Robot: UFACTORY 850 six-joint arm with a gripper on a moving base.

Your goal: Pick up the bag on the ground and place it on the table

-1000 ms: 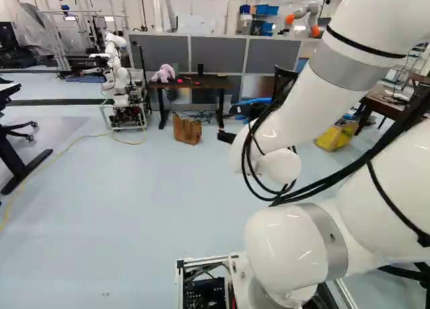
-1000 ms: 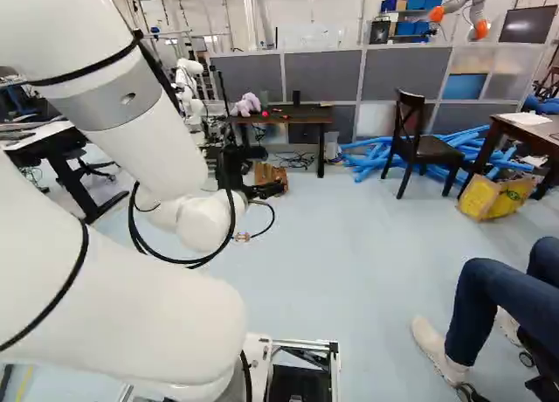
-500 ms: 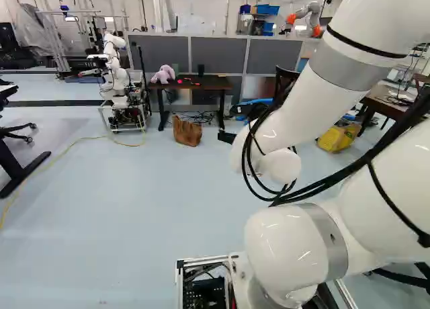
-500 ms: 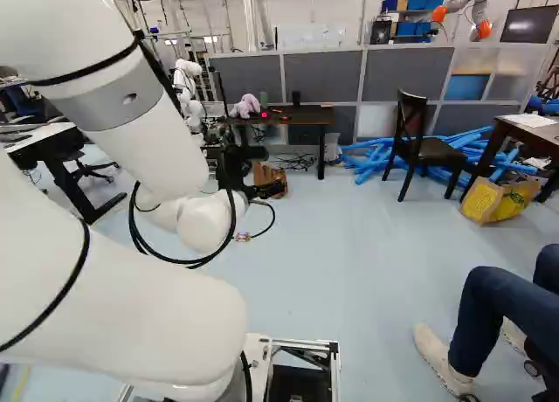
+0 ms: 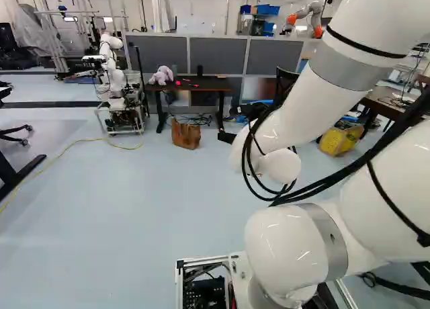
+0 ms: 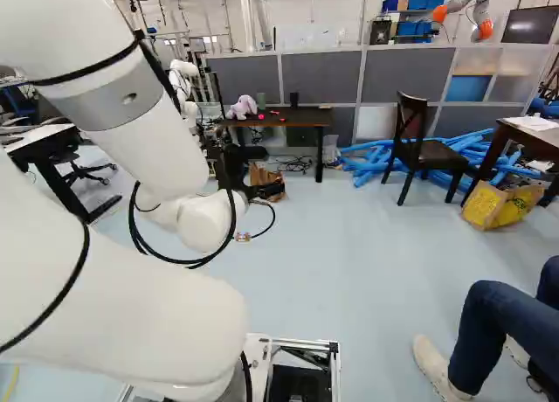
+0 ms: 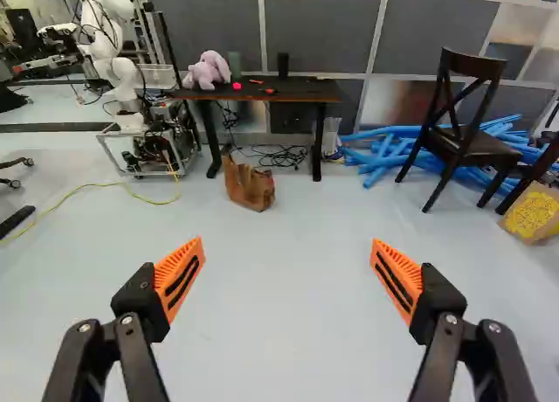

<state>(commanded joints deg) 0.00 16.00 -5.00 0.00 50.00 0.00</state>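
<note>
A: Tool state, quick?
B: Tool (image 6: 259, 191) open. In the wrist view its two fingers stand wide apart, orange pads (image 7: 182, 275) facing each other, nothing gripped.
A: Where's the bag?
B: Brown bag (image 7: 250, 185), upright on the floor (image 7: 279, 315). It's ahead of the tool and well apart from it, seen beyond the gap between the fingers. Right base view has the arm's black end partly in front of it.
A: And the desk?
B: Desk (image 7: 306, 91) is just behind the bag, dark top, dark legs. Bag sits out in front, nearer the leg on the plush toy's side. Not on the desktop.
A: What's on top?
B: Purple plush toy (image 7: 206, 71) at one end, small bright pink item (image 7: 237, 86) beside it, dark upright item (image 7: 283, 65) near the back. Some small red bits too, too small to name.
A: Under it?
B: Tangle of black cables (image 7: 279, 157) on the floor, near the bag.
A: Neighbours?
B: Another robot (image 7: 112, 70), white, on a metal frame beside the desk, on the plush toy's side. Yellow cable (image 7: 87, 186) runs along the floor to that frame. Other side: dark wooden chair (image 6: 419, 153), blue tubes (image 7: 384, 149) piled behind it, then a yellow and tan bag (image 6: 502, 207) on the floor by a brown table (image 6: 534, 138).
A: Backdrop?
B: Grey partition panels (image 6: 319, 76) behind the desk.
</note>
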